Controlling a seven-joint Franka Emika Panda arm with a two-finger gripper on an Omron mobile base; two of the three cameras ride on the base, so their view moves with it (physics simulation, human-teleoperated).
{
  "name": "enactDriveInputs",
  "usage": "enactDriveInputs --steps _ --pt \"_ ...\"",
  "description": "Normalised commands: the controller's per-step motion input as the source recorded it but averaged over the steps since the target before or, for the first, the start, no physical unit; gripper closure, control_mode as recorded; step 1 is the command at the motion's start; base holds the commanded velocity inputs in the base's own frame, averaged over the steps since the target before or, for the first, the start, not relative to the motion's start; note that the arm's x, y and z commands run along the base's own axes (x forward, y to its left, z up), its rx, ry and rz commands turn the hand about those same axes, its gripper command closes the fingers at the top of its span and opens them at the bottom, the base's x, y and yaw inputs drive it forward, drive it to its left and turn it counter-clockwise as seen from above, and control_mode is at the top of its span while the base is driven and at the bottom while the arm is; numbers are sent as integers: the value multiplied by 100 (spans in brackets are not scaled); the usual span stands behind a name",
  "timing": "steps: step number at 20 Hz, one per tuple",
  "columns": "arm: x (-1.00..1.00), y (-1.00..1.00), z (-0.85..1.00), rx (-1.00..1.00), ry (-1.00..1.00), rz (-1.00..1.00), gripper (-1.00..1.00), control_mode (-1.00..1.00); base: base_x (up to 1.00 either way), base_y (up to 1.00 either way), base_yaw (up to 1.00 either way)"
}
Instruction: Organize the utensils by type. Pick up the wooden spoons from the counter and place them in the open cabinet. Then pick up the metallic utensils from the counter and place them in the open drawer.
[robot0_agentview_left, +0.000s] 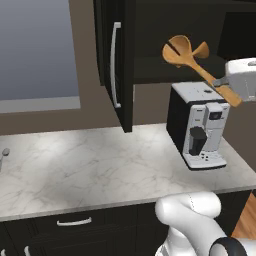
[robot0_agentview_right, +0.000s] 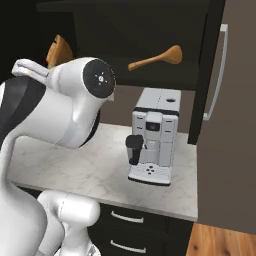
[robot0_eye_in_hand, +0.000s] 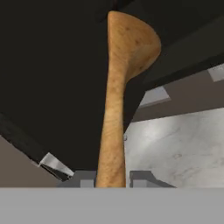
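My gripper (robot0_agentview_left: 221, 83) is shut on the handle of an orange-brown wooden spoon (robot0_agentview_left: 179, 48), held up at the mouth of the open cabinet (robot0_agentview_left: 165, 30) above the coffee machine. In the hand view the handle (robot0_eye_in_hand: 111, 144) runs up from between the fingertips (robot0_eye_in_hand: 142, 177) to the bowl against the dark cabinet inside. A second wooden spoon (robot0_agentview_right: 155, 59) lies on the cabinet shelf; its bowl (robot0_agentview_left: 202, 50) shows just behind the held one. A small silver spoon (robot0_agentview_left: 4, 152) lies at the far left of the counter (robot0_agentview_left: 100, 165). The open drawer is out of view.
A black and silver coffee machine (robot0_agentview_left: 200, 125) stands on the counter right under the cabinet. The cabinet door (robot0_agentview_left: 117, 65) hangs open to the left, with a long silver handle. My own arm (robot0_agentview_right: 75, 105) blocks much of the right base view.
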Motion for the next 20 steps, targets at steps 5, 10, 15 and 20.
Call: enactDriveInputs --steps 5,10,15,20 --pt "18 1 69 4 -14 -35 100 -100 0 0 0" --pt "65 0 29 0 26 -34 100 -100 0 0 0" --pt "75 0 14 2 35 -32 100 -100 0 0 0" --pt "57 -19 -7 2 7 -41 100 -100 0 0 0"
